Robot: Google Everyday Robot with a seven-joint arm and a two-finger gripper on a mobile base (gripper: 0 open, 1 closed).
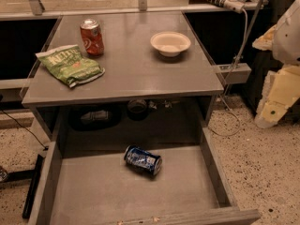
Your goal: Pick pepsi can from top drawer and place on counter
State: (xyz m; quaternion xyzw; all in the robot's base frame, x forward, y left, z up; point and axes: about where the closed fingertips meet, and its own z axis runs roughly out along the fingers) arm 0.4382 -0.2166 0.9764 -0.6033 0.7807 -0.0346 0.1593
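Note:
The pepsi can (143,160), dark blue with white markings and slightly dented, lies on its side toward the back middle of the open top drawer (93,191). The drawer is pulled out toward me below the counter (136,74). My gripper is in view. Its beige fingers and white body show at the right edge, well away from the can and above the floor.
On the counter stand an orange-red soda can (92,37) at the back left, a green chip bag (70,64) in front of it, and a white bowl (170,43) at the back right. A cable (236,55) hangs to the counter's right.

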